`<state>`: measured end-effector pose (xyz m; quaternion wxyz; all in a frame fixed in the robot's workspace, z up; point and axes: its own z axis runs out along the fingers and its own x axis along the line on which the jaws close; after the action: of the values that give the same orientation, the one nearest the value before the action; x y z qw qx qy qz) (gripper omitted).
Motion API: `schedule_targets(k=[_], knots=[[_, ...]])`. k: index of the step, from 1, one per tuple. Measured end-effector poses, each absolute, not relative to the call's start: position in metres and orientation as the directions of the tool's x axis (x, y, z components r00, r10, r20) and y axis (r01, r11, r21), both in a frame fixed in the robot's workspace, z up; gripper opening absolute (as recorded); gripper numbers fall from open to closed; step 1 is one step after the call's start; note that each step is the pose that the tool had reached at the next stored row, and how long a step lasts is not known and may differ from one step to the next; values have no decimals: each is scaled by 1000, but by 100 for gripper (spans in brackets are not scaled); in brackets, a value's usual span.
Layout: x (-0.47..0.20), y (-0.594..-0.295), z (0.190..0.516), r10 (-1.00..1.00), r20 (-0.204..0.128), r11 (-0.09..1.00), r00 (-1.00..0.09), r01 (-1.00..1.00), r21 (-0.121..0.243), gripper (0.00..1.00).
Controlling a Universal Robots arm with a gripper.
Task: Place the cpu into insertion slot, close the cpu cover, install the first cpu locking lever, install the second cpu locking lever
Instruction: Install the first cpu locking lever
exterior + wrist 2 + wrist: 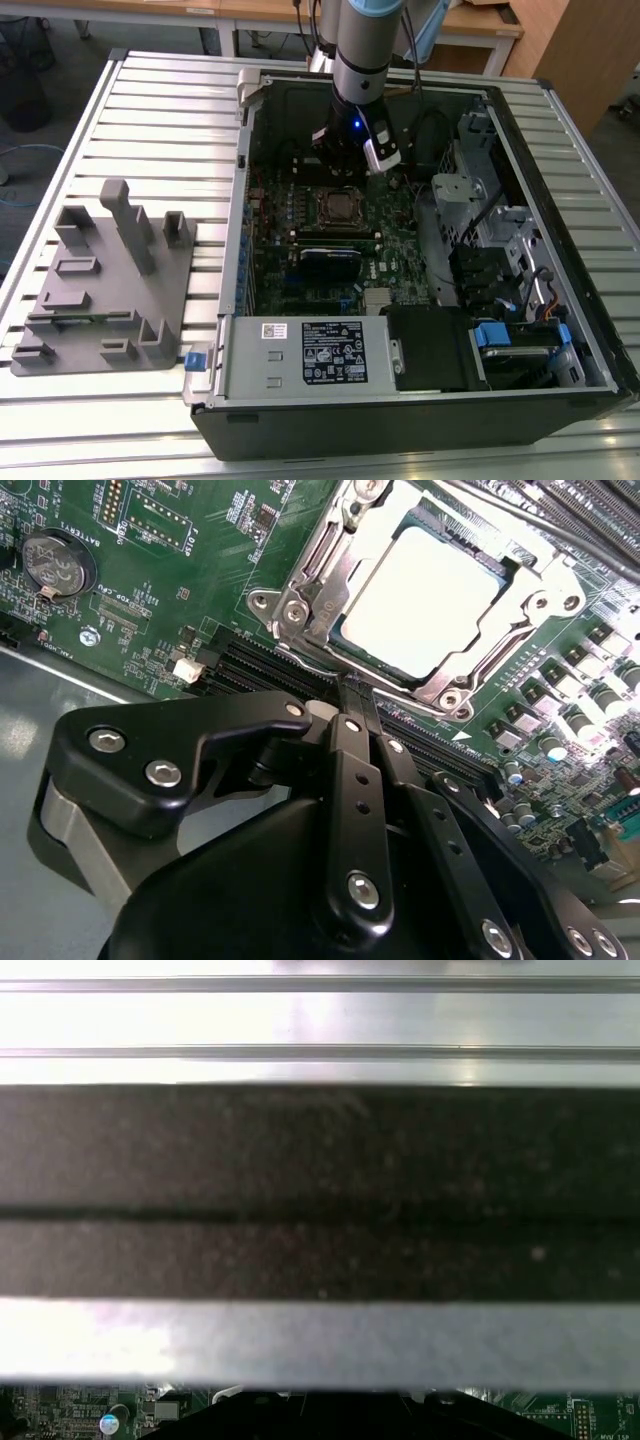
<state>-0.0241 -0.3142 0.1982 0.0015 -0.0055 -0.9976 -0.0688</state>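
The cpu (420, 605) lies flat in the insertion slot (455, 695), its pale metal top facing up. The silvery cpu cover (308, 585) is down over the chip's edges, framing it. My gripper (355, 692) is shut, its two black fingers (345, 750) pressed together with the tips at the socket's near edge, beside a thin metal lever rod (318, 666). I cannot tell whether the tips touch that rod. In the exterior view the gripper (340, 170) hangs just behind the insertion slot (338, 208), inside the open computer case.
Black memory slots (250, 665) run along the socket's edge under the fingertips. A coin battery (52, 565) sits on the green board. A graphics card (330, 262), a power supply (305, 355) and drive cages (500, 260) fill the case. A grey fixture (105, 280) stands on the table.
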Motion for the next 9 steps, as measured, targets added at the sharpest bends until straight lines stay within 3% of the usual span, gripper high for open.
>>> schedule_targets(k=[9], knots=[[-24, -314, 198, 11, 4, 990, -1000, 11, 137, 11]])
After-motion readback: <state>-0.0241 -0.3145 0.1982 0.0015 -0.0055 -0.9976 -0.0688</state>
